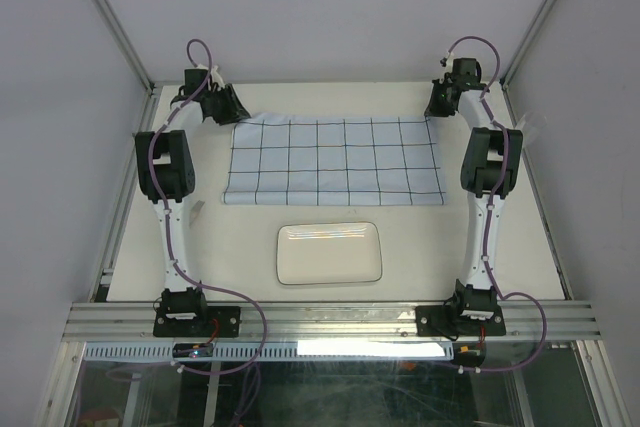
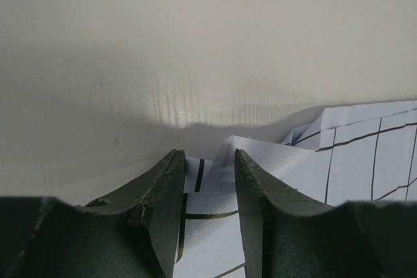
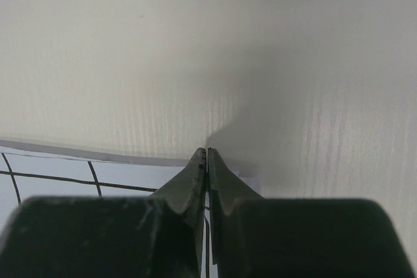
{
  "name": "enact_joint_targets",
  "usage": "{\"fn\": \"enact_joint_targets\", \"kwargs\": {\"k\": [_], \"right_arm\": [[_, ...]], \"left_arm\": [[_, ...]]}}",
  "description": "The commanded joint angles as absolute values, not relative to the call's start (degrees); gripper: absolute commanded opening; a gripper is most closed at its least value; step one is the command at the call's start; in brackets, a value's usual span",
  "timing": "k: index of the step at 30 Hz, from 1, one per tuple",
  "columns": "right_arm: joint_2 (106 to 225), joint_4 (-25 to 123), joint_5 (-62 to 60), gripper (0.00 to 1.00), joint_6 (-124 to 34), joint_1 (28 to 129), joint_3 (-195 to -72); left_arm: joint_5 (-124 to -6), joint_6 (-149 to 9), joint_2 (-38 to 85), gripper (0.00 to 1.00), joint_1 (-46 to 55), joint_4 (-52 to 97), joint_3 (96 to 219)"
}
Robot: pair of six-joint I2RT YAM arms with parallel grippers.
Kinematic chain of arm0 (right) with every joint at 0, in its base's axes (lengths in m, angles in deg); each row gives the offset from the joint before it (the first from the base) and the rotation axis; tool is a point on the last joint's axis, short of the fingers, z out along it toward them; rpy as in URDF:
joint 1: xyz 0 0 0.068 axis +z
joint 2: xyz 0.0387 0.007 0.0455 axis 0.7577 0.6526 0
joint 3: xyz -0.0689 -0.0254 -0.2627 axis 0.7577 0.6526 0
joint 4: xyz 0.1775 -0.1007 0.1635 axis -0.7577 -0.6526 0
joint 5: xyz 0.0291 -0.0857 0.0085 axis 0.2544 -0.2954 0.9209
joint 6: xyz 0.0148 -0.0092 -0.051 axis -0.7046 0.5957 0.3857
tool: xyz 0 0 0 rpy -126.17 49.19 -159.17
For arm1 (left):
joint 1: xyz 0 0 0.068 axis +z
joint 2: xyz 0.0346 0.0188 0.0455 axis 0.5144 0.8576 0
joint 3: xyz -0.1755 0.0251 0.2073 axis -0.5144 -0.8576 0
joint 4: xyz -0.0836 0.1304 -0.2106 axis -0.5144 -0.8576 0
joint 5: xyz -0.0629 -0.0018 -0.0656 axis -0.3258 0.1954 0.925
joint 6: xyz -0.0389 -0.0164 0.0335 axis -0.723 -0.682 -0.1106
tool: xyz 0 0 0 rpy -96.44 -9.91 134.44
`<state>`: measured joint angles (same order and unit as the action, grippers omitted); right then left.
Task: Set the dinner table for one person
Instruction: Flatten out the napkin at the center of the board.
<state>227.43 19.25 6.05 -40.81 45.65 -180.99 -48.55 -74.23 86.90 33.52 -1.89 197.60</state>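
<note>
rail: aluminium rail (image 1: 330, 319) at the arm bases, well behind both grippers.
plate: white rectangular plate (image 1: 329, 253), nearer than both grippers, between the arms, apart from the cloth's near edge.
dinner table: cream dinner table (image 1: 240, 247) under everything; bare on both sides of the plate.
cloth: gridded pale-blue cloth (image 1: 335, 159) spans gripper to gripper; near edge straight, far-left corner rumpled.
left gripper: left gripper (image 2: 205, 154) part spread, straddling the rumpled corner.
right gripper: right gripper (image 3: 207, 151) pressed together on the far-right corner edge.
beyond: bare table strip ahead of both fingertips, then back wall (image 1: 330, 7).
</note>
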Motion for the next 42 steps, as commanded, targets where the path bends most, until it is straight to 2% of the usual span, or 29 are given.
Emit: {"fn": "enact_joint_targets", "kwargs": {"k": [1, 25, 42], "right_arm": [[224.0, 20.3, 6.4, 0.05, -39.7, 45.6, -182.8], [213.6, 16.7, 9.4, 0.04, -38.7, 45.6, -178.8], [211.3, 10.9, 11.4, 0.03, -38.5, 45.8, -172.6]], "left_arm": [[-46.9, -74.3, 83.7, 0.37, 33.1, 1.4, 197.1], [-46.6, -73.7, 76.8, 0.38, 33.1, -0.9, 195.4], [-44.8, -74.7, 71.0, 0.37, 32.7, -1.5, 180.5]]}}
